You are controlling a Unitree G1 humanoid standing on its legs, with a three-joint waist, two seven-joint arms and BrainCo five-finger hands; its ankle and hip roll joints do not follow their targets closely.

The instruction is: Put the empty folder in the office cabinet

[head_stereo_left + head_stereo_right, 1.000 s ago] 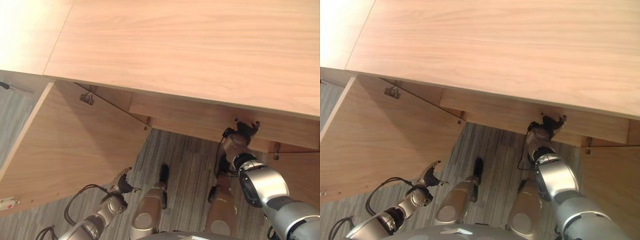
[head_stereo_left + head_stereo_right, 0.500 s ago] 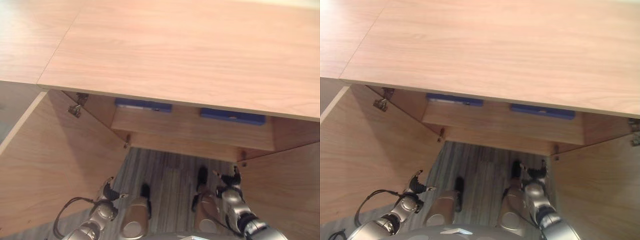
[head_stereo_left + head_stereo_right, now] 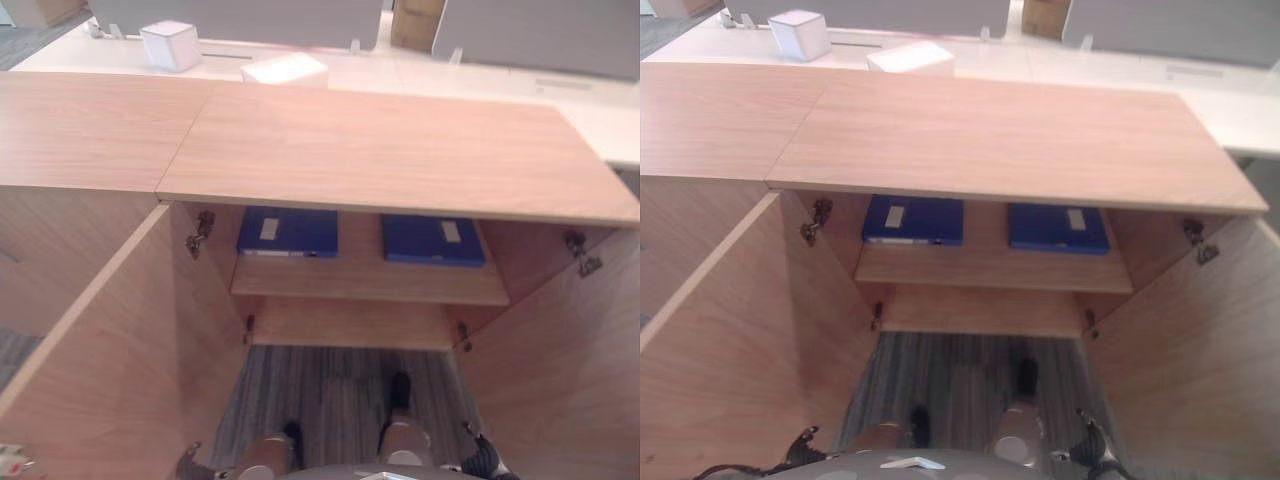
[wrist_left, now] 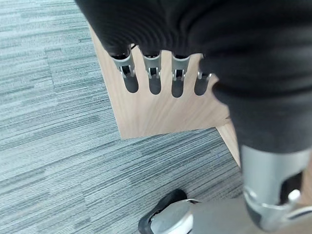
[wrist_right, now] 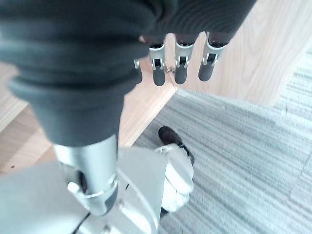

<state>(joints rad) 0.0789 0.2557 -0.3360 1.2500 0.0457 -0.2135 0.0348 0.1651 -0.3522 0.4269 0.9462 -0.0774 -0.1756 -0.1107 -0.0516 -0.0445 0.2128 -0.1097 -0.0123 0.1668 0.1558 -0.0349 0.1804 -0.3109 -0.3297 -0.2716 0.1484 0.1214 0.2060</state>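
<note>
Inside, 2 flat blue folders (image 3: pixel 288 231)

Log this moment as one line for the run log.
cabinet: both doors open | shelf: two blue folders lying flat | left robot hand: open, holding nothing | right robot hand: open, holding nothing

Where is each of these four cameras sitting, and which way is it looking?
Left eye view: on the head, looking down into the open cabinet with two blue folders on its shelf.
Right eye view: beside it, same scene; both hands low.
Left wrist view: on the left arm, along the left hand toward a cabinet door and carpet.
Right wrist view: along the right hand; also door, carpet.
</note>
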